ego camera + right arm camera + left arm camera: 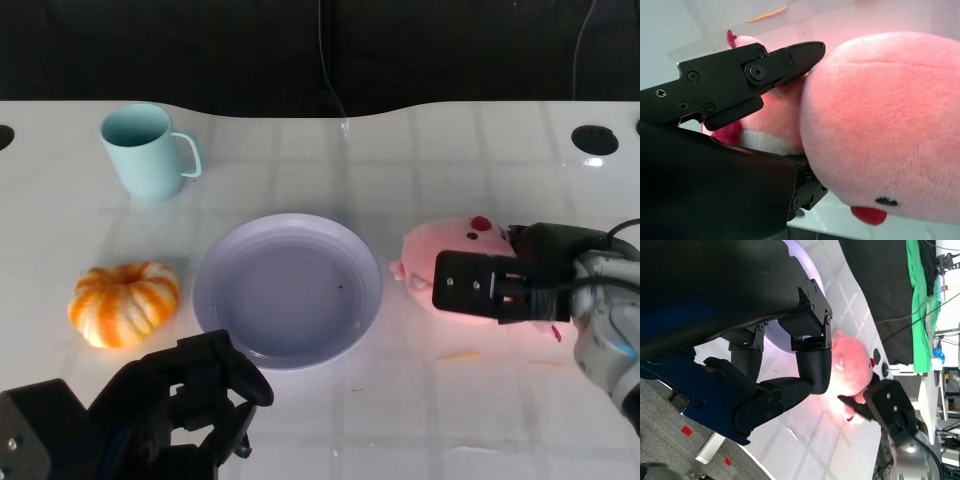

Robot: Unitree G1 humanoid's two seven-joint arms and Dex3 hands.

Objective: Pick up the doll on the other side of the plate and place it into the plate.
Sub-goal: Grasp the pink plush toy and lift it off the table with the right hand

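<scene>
The pink plush doll (455, 243) lies on the white table just right of the lavender plate (215, 300), which has nothing in it. My right hand (497, 285) comes in from the right and reaches around the doll, with black fingers across its near side and others behind it. In the right wrist view the doll (890, 125) fills the frame and a fingertip (800, 52) presses into its plush. My left hand (190, 400) hangs at the plate's near-left edge, fingers curled in on nothing. The left wrist view shows the doll (852, 365) with my right hand (890, 407) on it.
A light blue mug (145, 150) stands at the back left. An orange and white pumpkin (123, 303) sits left of the plate. A small orange scrap (460, 355) lies in front of the doll. A dark hole (597, 139) marks the table's far right.
</scene>
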